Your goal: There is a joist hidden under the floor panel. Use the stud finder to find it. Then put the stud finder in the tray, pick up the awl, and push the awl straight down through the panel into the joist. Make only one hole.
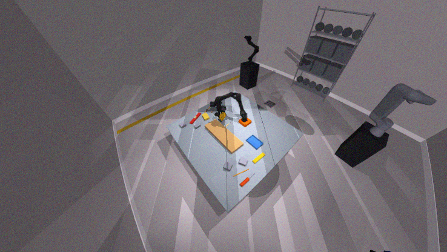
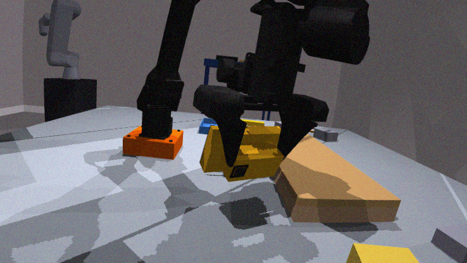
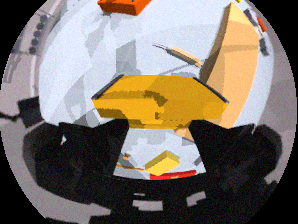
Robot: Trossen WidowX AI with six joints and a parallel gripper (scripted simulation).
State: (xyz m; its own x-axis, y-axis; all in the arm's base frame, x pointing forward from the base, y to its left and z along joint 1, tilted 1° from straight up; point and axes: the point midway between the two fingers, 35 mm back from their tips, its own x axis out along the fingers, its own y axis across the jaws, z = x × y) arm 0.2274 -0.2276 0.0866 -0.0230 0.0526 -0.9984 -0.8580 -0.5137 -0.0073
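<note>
The yellow stud finder (image 1: 222, 117) (image 2: 255, 168) (image 3: 160, 102) is between the fingers of my gripper (image 2: 257, 161) (image 3: 159, 116), which is shut on it. It hangs a little above the table, beside the near end of the tan floor panel (image 1: 223, 135) (image 2: 340, 169) (image 3: 234, 70). The awl (image 1: 227, 124) (image 3: 186, 56), with a pale handle and thin metal shaft, lies beside the panel's long side. The blue tray (image 1: 254, 142) (image 2: 205, 128) stands farther along that side; I see nothing in it. The joist is hidden.
The orange arm base (image 1: 245, 122) (image 2: 149, 146) stands across from the panel. A yellow block (image 1: 205, 116) (image 3: 162, 163) and a red level (image 1: 195, 118) lie behind. A yellow bar (image 1: 258, 157), an orange stick (image 1: 240, 172), a red-handled screwdriver (image 1: 244, 182) and several grey blocks lie around.
</note>
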